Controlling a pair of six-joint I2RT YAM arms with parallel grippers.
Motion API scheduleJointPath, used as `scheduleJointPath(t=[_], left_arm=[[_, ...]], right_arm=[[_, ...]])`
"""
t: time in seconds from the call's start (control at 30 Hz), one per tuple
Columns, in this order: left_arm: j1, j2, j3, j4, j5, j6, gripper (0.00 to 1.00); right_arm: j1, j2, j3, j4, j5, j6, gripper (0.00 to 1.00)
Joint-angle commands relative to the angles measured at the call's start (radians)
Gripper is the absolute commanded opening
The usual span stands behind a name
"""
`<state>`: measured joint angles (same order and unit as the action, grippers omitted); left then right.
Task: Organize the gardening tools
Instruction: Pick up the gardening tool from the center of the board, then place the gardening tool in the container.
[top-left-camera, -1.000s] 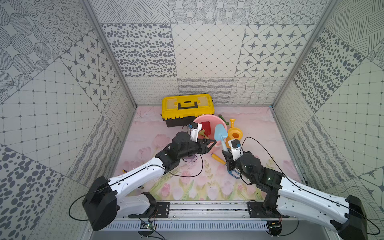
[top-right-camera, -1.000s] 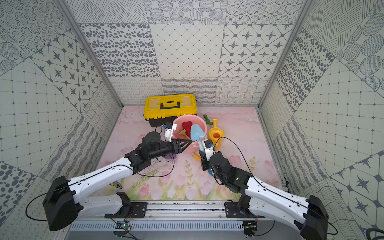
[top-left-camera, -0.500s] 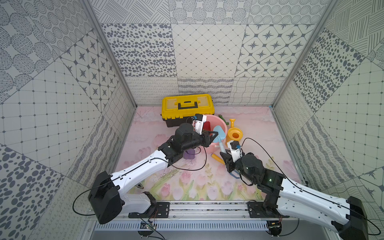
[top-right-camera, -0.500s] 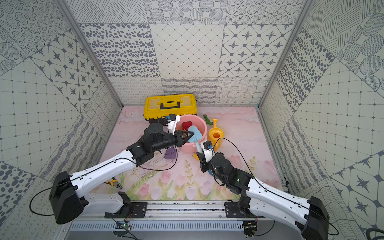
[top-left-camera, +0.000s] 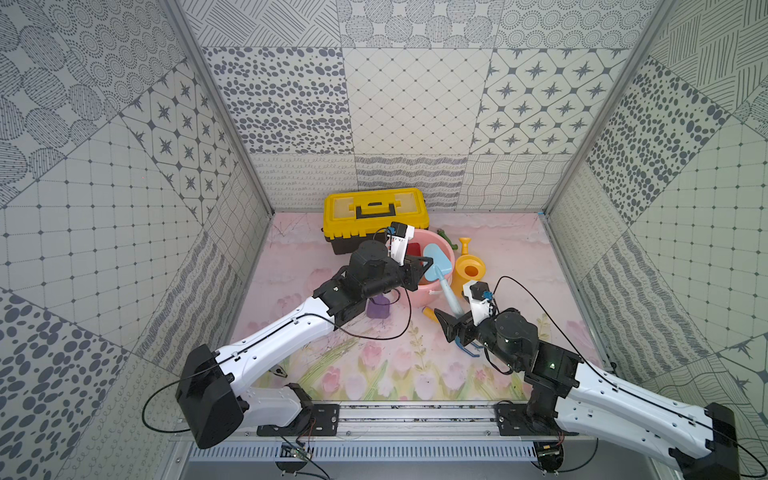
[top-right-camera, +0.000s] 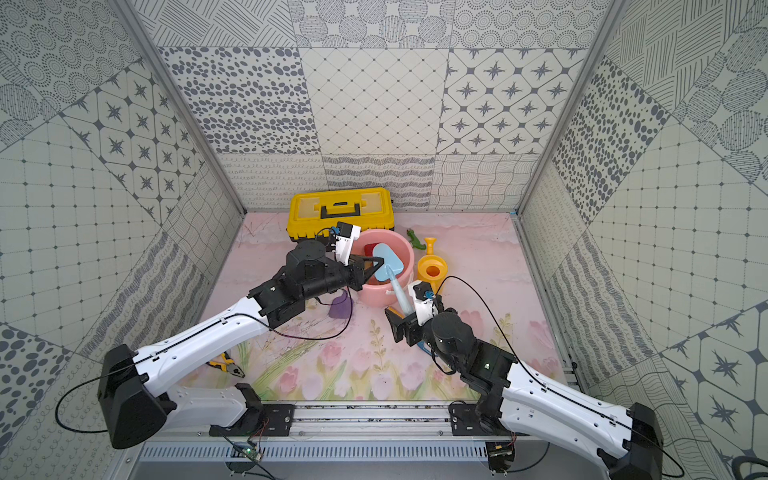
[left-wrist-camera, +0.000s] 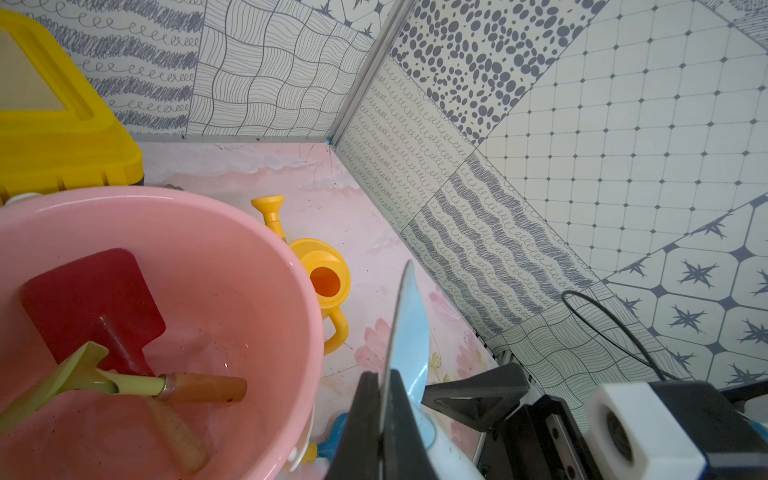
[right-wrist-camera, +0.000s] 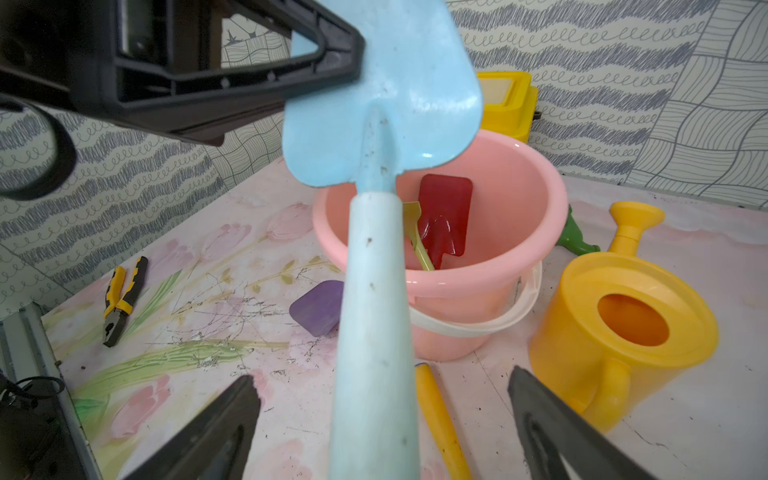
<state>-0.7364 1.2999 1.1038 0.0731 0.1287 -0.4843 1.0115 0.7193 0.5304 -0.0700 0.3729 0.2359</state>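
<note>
1. Left end effector (left-wrist-camera: 383, 399): closed. Its fingers pinch the edge of the blade of the pale-blue trowel (left-wrist-camera: 409, 332), seen edge-on in the left wrist view.
2. Right end effector (right-wrist-camera: 380, 380): jaws spread wide. The trowel handle runs between them with a clear gap on either side, and neither finger touches it.
3. Pale-blue trowel: in both top views the blade (top-left-camera: 436, 259) (top-right-camera: 388, 259) sits over the mouth of the pink bucket (top-left-camera: 424, 291). The handle slopes down across the rim toward the right end effector. Whether the handle touches the rim cannot be told.
4. Pink bucket contents: the red spade (left-wrist-camera: 91, 299) leans against the inner wall. The green rake (left-wrist-camera: 83, 374) lies across it, wooden handle toward the bucket's middle.
5. Yellow watering can (top-left-camera: 469, 270): upright on the worktop (top-left-camera: 374, 374), just beside the bucket on the right arm's side.
6. Purple scoop (right-wrist-camera: 318, 307): on the worktop near the foot of the bucket on the left arm's side, partly under the left arm in both top views.
7. Blue yellow-handled fork (right-wrist-camera: 436, 411): lying on the worktop under the right end effector, yellow handle pointing toward the bucket.
8. Dark green piece (right-wrist-camera: 575, 241): on the worktop behind the bucket, beside the can's spout. Its kind cannot be told.
9. Yellow toolbox (top-left-camera: 374, 212): lid closed, at the back wall, just behind the bucket.
10. Yellow-and-black pliers (top-right-camera: 226, 368): on the worktop near the left arm's base, well apart from the bucket.
</note>
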Motion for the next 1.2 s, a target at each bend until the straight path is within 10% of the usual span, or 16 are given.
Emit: scheduleJointPath(t=[0.0,0.37,0.87,1.03,1.17], left_arm=[[0.000,-0.012,0.087,-0.003,-0.054,0.161,0.00],[0.046,0.100,0.249,-0.002,-0.306,0.604,0.00],[0.166,0.344,0.186,0.173,-0.089,0.644,0.00],[0.176,0.365,0.133,0.214,-0.068,0.586,0.15],[0.177,0.339,0.097,0.234,-0.116,0.516,0.60]], right_arm=[[0.005,-0.032,-0.008,0.010,0.040,0.021,0.97],[0.005,-0.082,0.005,-0.051,0.090,0.048,0.97],[0.004,-0.066,0.005,-0.059,0.124,0.056,0.97],[0.004,-0.062,0.005,-0.060,0.124,0.058,0.97],[0.004,-0.066,0.005,-0.065,0.120,0.059,0.97]])
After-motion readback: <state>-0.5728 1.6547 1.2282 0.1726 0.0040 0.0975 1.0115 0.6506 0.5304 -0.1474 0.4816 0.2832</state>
